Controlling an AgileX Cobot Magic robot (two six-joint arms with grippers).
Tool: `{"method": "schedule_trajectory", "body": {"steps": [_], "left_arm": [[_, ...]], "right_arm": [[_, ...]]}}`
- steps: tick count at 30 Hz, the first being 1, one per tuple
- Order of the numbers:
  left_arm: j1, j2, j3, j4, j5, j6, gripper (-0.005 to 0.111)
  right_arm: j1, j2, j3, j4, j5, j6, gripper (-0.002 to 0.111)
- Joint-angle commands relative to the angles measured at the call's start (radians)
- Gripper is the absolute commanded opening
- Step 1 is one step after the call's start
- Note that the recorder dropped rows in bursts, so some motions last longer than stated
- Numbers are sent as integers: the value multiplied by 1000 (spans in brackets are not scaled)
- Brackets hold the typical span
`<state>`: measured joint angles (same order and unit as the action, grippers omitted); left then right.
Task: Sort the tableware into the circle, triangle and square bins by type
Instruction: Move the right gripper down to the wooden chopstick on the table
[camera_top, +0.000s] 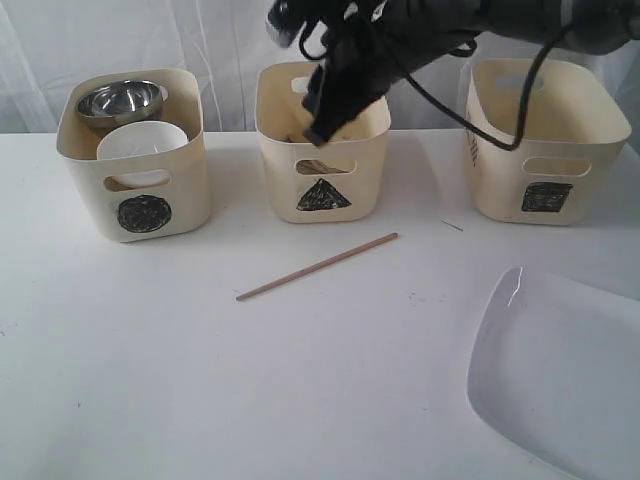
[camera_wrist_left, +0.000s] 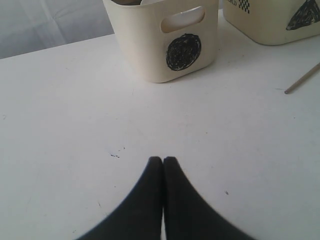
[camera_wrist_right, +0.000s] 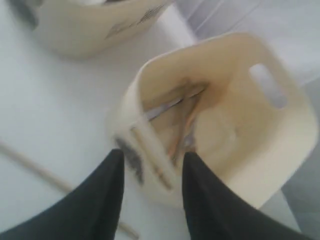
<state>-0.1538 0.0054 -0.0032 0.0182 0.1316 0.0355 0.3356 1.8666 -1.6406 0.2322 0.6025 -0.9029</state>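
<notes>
Both grippers hold nothing. The right gripper (camera_wrist_right: 152, 157) hangs over the triangle bin (camera_top: 365, 172) with its two black fingers standing apart. Through the gap, the right wrist view looks down on the bin's front rim and into the bin. The left gripper (camera_wrist_left: 163, 160) has its fingers pressed together over the bare table (camera_top: 150, 380), with the circle bin (camera_top: 185, 195) ahead of it and well apart.

Nearest in the exterior view, on the right, the large white plate (camera_top: 560, 370) lies flat on the table, partly cut off by the picture's edge. Farther in, near the middle, one wooden chopstick (camera_top: 317, 267) lies flat on a slant. It is in front of the triangle bin without touching it, and lower and nearer than the right gripper, well apart from it.

Behind it the three cream bins stand in a row: circle on the left, triangle in the middle, square bin (camera_top: 500, 185) on the right. The circle bin holds the small white bowl (camera_top: 142, 142) toward its front and the steel bowl (camera_top: 120, 100) behind that. The triangle bin, directly under the right gripper, holds long things lying near its front wall: a wooden stick (camera_wrist_right: 179, 131) and steel cutlery (camera_wrist_right: 164, 108), too blurred to tell piece from piece. The floor of the square bin does not show. The right arm (camera_top: 450, 25) comes in from the upper right above that bin, a black cable (camera_top: 520, 110) looping down in front of it.
</notes>
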Motion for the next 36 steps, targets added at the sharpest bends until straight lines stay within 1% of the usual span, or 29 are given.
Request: {"method": "schedule_trajectory", "body": {"steps": [1,3,5,7,8,10,11,12,17,24,27,30,33,36], "left_arm": [[2,-5,3,-2,4,-1,0],[2,-5,3,-2,4,-1,0],[2,-5,3,-2,4,-1,0],[2,-5,3,-2,4,-1,0],[2,-5,3,-2,4,-1,0],[2,-5,3,-2,4,-1,0],[2,-5,3,-2,4,-1,0],[2,-5,3,-2,4,-1,0],[2,-5,3,-2,4,-1,0],[2,-5,3,-2,4,-1,0],[2,-5,3,-2,4,-1,0],[2,-5,3,-2,4,-1,0],[2,-5,3,-2,4,-1,0],[2,-5,3,-2,4,-1,0]], "right_arm": [[2,-8,17,-36,322,-306,37],[5,-8,37,-36,305,-442,37],[13,2,48,-36,250,-533,38],[21,22,49,-43,219,-565,41],[26,37,49,-50,204,-577,45],[35,71,49,-52,201,-612,51],[42,89,49,-52,201,-635,53],[51,122,49,-52,195,-682,53],[65,225,47,-57,126,-769,53],[65,259,38,-102,128,-721,53],[63,307,-43,-110,227,-641,53],[65,334,-104,-109,266,-579,53],[67,356,-146,-109,334,-577,53],[67,378,-191,-110,380,-530,53]]}}
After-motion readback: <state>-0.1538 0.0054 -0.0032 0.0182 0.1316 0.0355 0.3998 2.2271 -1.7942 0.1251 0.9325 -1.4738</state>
